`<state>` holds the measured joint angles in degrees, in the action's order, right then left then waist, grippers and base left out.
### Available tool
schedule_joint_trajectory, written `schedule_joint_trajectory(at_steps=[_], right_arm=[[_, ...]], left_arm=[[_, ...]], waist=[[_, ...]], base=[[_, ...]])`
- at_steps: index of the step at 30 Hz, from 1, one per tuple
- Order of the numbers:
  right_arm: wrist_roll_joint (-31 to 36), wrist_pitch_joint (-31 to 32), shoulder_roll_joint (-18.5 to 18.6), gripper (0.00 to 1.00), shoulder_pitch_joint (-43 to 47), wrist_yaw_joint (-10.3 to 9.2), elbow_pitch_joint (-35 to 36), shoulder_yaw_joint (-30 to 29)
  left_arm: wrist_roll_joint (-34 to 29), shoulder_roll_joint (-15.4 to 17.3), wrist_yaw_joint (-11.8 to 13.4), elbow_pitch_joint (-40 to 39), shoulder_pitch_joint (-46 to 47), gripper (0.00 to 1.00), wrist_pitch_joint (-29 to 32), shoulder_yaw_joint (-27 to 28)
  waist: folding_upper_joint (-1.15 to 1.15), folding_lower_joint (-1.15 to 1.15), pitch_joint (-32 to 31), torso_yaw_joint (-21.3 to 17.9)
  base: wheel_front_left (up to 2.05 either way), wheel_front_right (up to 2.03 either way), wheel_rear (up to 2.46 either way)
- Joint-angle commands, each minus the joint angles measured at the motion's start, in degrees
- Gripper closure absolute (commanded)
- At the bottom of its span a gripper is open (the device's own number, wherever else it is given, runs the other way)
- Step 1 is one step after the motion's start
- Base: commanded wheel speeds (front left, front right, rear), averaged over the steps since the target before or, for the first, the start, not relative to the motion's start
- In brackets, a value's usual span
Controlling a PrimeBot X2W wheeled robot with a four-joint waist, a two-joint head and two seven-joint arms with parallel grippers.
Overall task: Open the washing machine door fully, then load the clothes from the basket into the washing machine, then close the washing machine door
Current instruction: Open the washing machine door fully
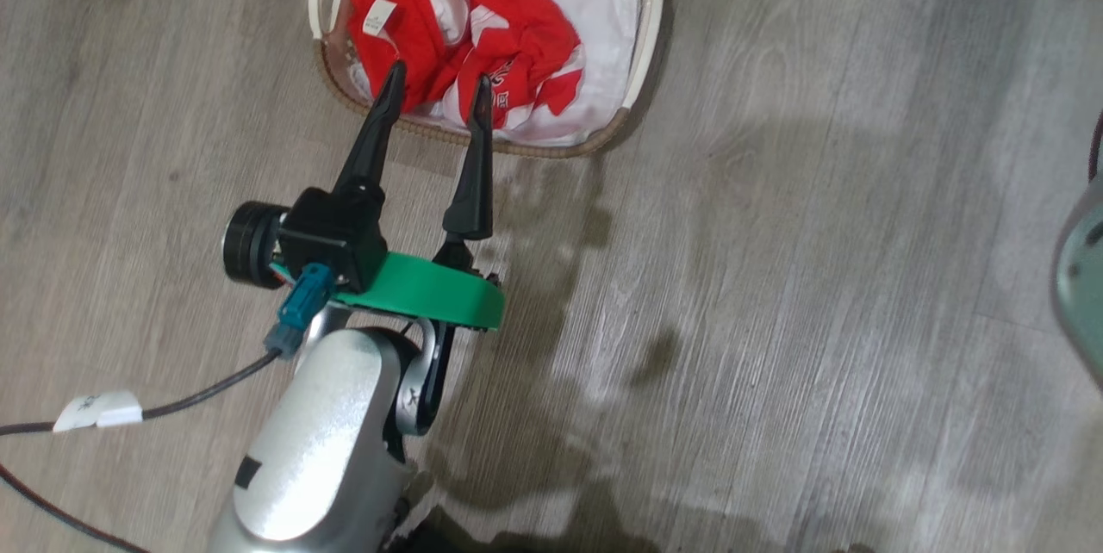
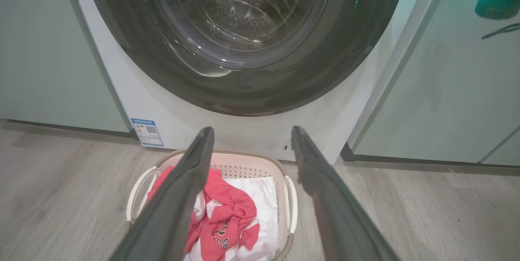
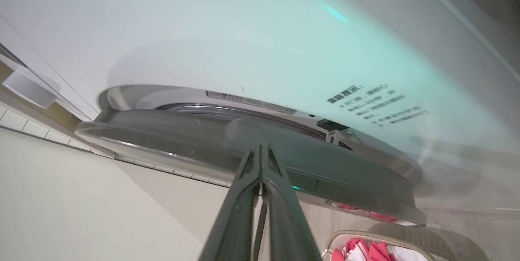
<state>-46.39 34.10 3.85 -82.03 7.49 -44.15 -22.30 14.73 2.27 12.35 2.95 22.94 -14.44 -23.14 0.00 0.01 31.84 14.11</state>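
The washing machine [image 2: 183, 118] won't budge, so everything else gets placed off it. The washing machine door [image 3: 203, 131] is on its front. In the right wrist view it looks cracked open a bit rather than flush, though I can't say how far.

The door is the stiff, heavy-ish part. It's rigid and hinged, with a glossy black rim that's probably slick. I wouldn't try to pinch it. I'd hook behind the rim edge on the latch side and swing it. The right gripper [image 3: 260, 147] has its fingers pressed flat together with nothing between them, tips right up at that rim edge. I can't tell if they're actually touching it.

The basket [image 2: 243, 159] sits on the floor just in front of the machine, below the door. It's light plastic, so I'd guess it skids if you drag on it.

The clothes [image 1: 431, 45] are heaped inside it, on the side of the basket towards the machine's blue sticker. They're soft, light and floppy, so they'll drape and trail, and probably come up in a clump. Best bite is a bunched red fold in the middle of the heap, not the smooth white sheet [image 1: 595, 2] lining the basket.

The left gripper [image 1: 440, 75] hangs over the heap on the side away from the machine, fingers spread wide and holding nothing.
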Motion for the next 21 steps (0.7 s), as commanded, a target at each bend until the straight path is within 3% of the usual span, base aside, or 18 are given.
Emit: schedule_joint_trajectory(at_steps=[1, 14, 21], right_arm=[[0.2, 0.9, -1.0, 1.00, -3.7, 0.00, 1.0, 0.0], [11.2, 1.5, 0.7, 1.00, -15.8, 0.00, -11.6, -4.1], [13.4, 2.1, 1.0, 1.00, -19.6, 0.00, -16.5, -7.5]], left_arm=[[0.3, 0.6, 0.4, -1.9, 0.6, 0.00, -0.6, 1.3], [1.4, 0.6, 1.1, -3.0, 1.6, 0.00, -0.6, -1.4], [3.6, 0.6, 1.3, -3.3, 1.7, 0.00, -0.6, -2.0]], waist=[[0.00, -0.01, 0.7, 0.5], [0.00, -0.01, 3.4, 2.7], [0.00, -0.01, 4.4, 3.6]], base=[[0.00, 0.00, 0.00], [0.00, 0.00, 0.00], [0.00, 0.00, 0.00]])
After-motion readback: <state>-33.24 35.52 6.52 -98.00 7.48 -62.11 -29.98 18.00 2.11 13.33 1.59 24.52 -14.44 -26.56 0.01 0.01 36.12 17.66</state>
